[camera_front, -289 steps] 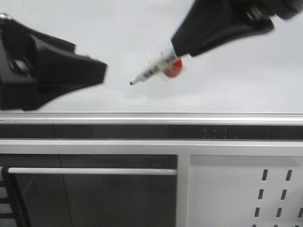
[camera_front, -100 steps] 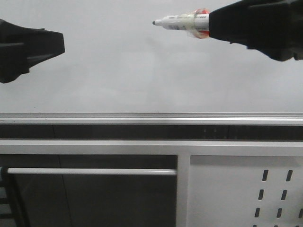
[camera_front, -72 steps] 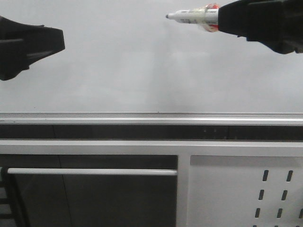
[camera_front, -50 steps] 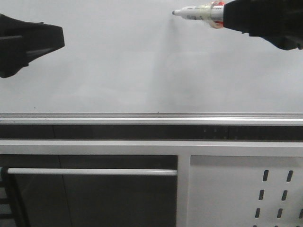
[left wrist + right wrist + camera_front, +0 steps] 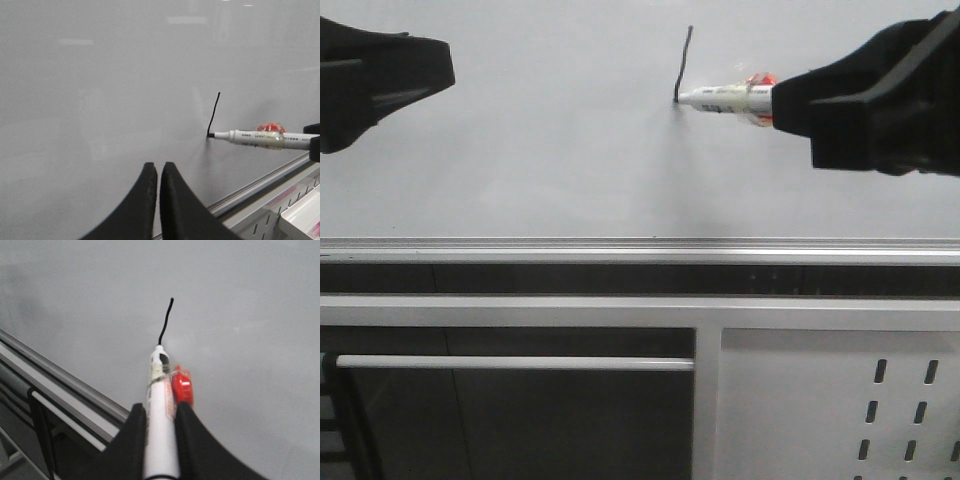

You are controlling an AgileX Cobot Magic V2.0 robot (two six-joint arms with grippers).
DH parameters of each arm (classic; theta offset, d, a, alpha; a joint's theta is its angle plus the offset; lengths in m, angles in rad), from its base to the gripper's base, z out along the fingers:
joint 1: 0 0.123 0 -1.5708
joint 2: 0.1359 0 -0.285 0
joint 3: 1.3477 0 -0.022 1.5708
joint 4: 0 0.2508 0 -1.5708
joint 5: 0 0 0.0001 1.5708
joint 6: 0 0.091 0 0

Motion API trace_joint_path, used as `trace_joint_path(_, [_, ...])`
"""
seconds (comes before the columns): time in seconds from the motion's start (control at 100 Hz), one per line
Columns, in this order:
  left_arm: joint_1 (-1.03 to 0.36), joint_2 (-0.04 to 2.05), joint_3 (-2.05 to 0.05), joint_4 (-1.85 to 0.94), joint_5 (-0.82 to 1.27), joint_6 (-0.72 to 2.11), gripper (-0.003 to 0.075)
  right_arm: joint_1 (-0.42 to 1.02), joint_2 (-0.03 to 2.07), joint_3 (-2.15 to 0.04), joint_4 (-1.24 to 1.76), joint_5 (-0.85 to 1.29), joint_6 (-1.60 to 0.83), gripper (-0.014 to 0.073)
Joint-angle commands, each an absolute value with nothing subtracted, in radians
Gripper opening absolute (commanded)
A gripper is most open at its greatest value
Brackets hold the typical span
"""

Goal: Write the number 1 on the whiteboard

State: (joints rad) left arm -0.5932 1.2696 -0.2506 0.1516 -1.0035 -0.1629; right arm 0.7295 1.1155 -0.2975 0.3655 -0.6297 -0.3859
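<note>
Right gripper [image 5: 159, 427] has its jaws clamped tight on the marker pen [image 5: 160, 410], tip touching the whiteboard [image 5: 520, 170]. Left gripper [image 5: 157, 200] is pinched together with nothing in it, well off to the side. The number 1 [image 5: 683, 62] is partway there, I'd say: a short wavy black stroke ending at the tip, probably more downstroke left before lifting off.
</note>
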Motion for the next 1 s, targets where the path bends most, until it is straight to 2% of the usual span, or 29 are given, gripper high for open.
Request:
trace_joint_path(0.0, [-0.6, 1.257, -0.272, 0.134, -1.092, -0.163, -0.0018, 0.719, 1.123, -0.331, 0.38, -0.679, -0.398, -0.005])
trace_joint_path(0.53, [-0.6, 1.257, -0.272, 0.134, -1.092, -0.163, -0.0018, 0.733, 1.141, -0.331, 0.38, -0.673, -0.398, -0.005])
trace_joint_path(0.99, [-0.6, 1.257, -0.272, 0.25, -1.092, -0.161, -0.0018, 0.899, 0.807, -0.208, 0.507, -0.477, -0.398, -0.005])
